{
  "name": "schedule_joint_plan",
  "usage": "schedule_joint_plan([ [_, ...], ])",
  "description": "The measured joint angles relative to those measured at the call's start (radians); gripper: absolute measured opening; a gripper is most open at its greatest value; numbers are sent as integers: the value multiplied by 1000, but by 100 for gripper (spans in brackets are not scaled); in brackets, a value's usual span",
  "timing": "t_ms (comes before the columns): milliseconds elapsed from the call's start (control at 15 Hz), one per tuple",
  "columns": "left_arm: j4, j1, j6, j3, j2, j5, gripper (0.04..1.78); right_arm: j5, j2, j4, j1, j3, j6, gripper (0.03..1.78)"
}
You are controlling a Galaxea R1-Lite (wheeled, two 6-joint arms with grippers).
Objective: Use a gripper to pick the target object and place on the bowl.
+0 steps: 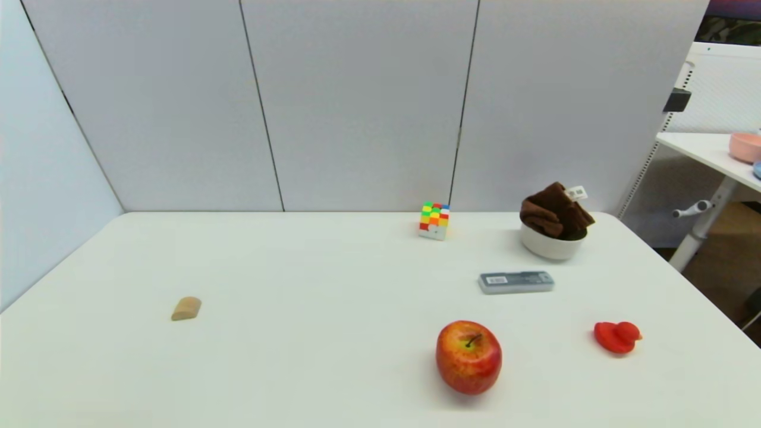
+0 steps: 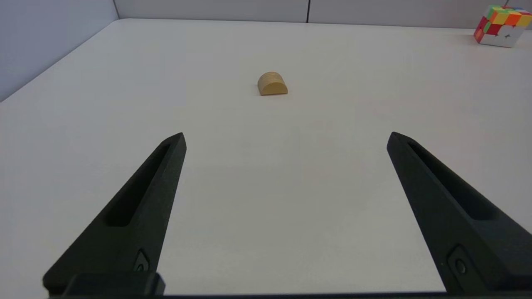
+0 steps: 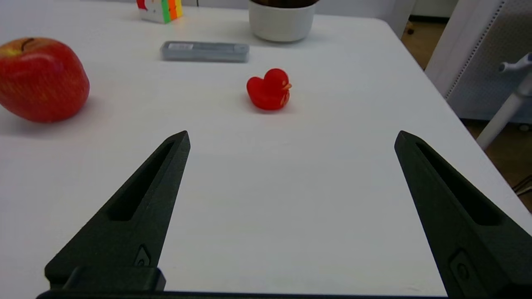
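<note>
The dark brown cloth bundle (image 1: 555, 211) with its small white tag lies in the off-white bowl (image 1: 552, 245) at the table's back right. The bowl also shows in the right wrist view (image 3: 282, 23), with a sliver of the cloth (image 3: 284, 2) above its rim. Neither gripper appears in the head view. My left gripper (image 2: 286, 135) is open and empty over the near left of the table. My right gripper (image 3: 291, 133) is open and empty over the near right, far from the bowl.
A red apple (image 1: 468, 356), a red toy duck (image 1: 617, 336), a grey flat case (image 1: 516, 282), a colour cube (image 1: 434, 220) and a tan wooden block (image 1: 186, 308) lie on the white table. A side table with a pink bowl (image 1: 745, 147) stands at the right.
</note>
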Motion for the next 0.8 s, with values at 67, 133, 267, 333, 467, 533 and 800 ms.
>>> schedule_joint_plan([
  [67,0,0,0,0,0,0,171,-1,-8,2,0,0,2,170],
  [133,0,0,0,0,0,0,171,-1,-13,3,0,0,3,170],
  [267,0,0,0,0,0,0,171,0,-19,3,0,1,2,170],
  [333,0,0,0,0,0,1,171,0,-20,3,0,1,1,170],
  [467,0,0,0,0,0,0,171,0,-21,3,0,1,-5,170],
  [533,0,0,0,0,0,1,171,-1,-21,3,0,1,-4,170],
  [800,0,0,0,0,0,1,171,-3,-21,3,0,2,-3,170],
])
